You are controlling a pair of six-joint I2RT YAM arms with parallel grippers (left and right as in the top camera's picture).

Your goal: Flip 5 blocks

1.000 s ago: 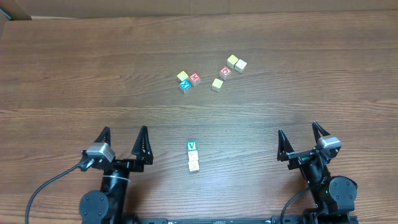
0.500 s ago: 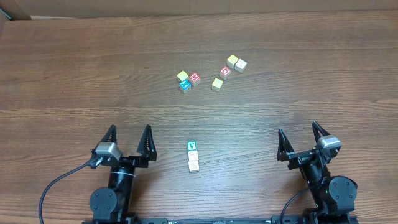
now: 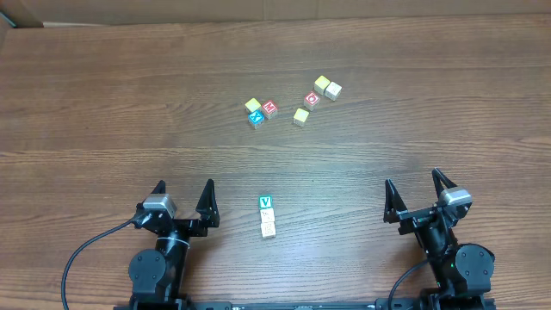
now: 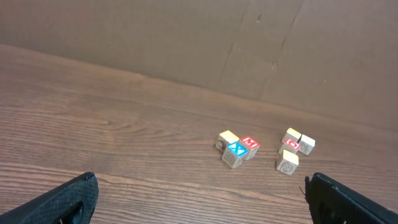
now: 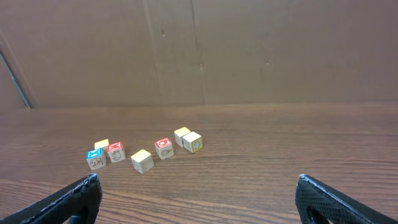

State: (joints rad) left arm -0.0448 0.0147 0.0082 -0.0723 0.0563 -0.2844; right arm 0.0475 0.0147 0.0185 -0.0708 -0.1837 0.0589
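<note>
Several small blocks lie in two loose groups at the table's far middle: a yellow block (image 3: 253, 105), a blue one (image 3: 256, 118) and a red M block (image 3: 270, 108), then a red O block (image 3: 312, 99) with yellow and pale ones beside it. A short row headed by a teal V block (image 3: 265, 203) lies near the front, between the arms. My left gripper (image 3: 183, 186) is open and empty, left of that row. My right gripper (image 3: 411, 179) is open and empty at the front right. Both wrist views show the far groups, the blue block (image 4: 236, 153) and the red O block (image 5: 164, 148) well ahead of the open left gripper (image 4: 200, 180) and right gripper (image 5: 198, 180).
A brown cardboard wall (image 5: 249, 56) stands behind the table's far edge. A black cable (image 3: 77, 254) runs from the left arm to the front left. Bare wood lies between the near row and the far blocks.
My left gripper has shifted a little to the right, toward the near row of blocks, still open. The right arm and the blocks have not moved.
</note>
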